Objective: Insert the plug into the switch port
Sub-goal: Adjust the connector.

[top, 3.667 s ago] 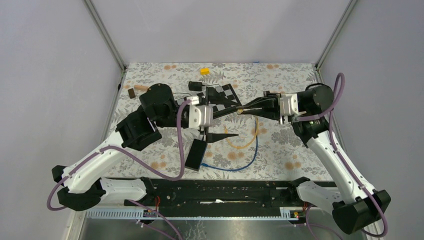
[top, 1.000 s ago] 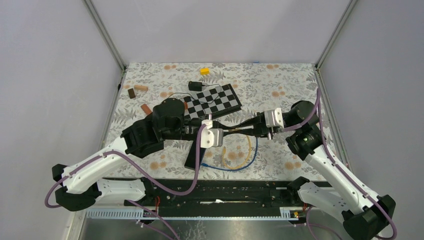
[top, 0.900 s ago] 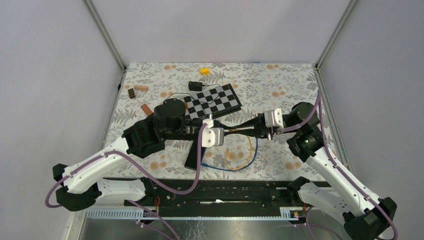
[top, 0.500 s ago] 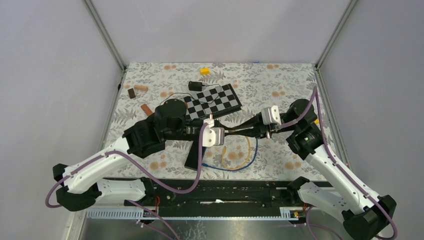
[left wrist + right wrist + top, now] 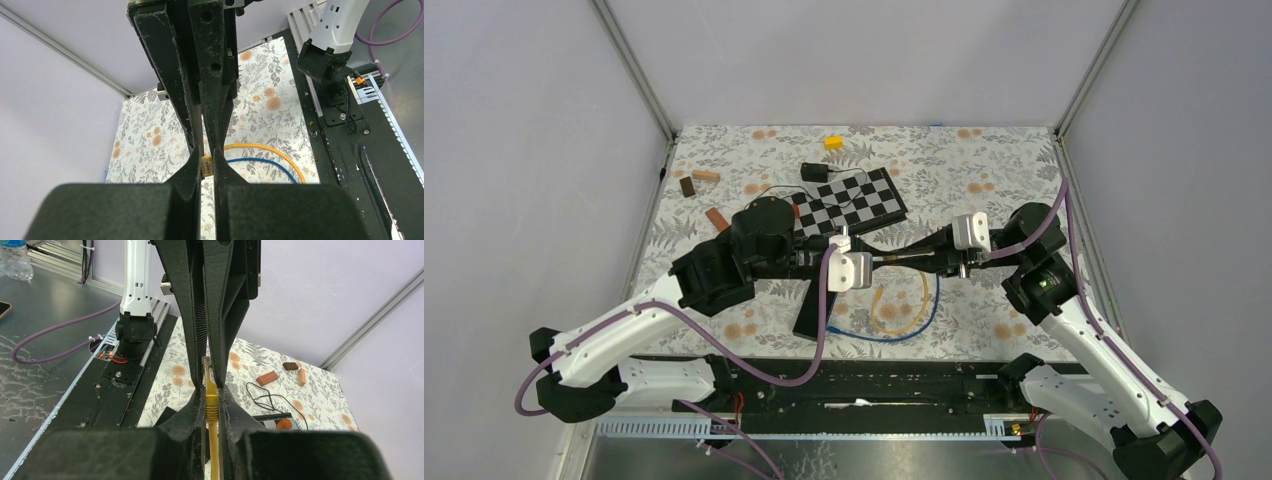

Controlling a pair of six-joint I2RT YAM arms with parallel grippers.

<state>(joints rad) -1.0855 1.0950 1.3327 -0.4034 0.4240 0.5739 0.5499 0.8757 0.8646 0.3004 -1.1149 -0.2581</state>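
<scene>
The yellow plug (image 5: 207,166) hangs above the table between both grippers, which meet tip to tip. My right gripper (image 5: 212,390) is shut on the plug's ribbed boot (image 5: 212,409). The yellow cable (image 5: 902,320) trails down from there to the table. My left gripper (image 5: 207,160) is shut on the plug's front end, and its gold contacts show between the fingertips. In the top view the left gripper (image 5: 886,262) and right gripper (image 5: 903,261) join over the cables. The black switch (image 5: 811,308) lies below and left of them. Its port is hidden.
A blue cable (image 5: 894,338) loops on the floral cloth beside the yellow one. A checkerboard (image 5: 849,200) lies behind, with a small black device (image 5: 814,172) and its wire. Brown blocks (image 5: 717,218) and a yellow block (image 5: 833,142) lie at the back. The black base rail (image 5: 874,378) runs along the near edge.
Both grippers came nearer and lower than a few seconds ago, and the left one closed on the plug. In the last second the right wrist only shifted slightly; both grips hold.
</scene>
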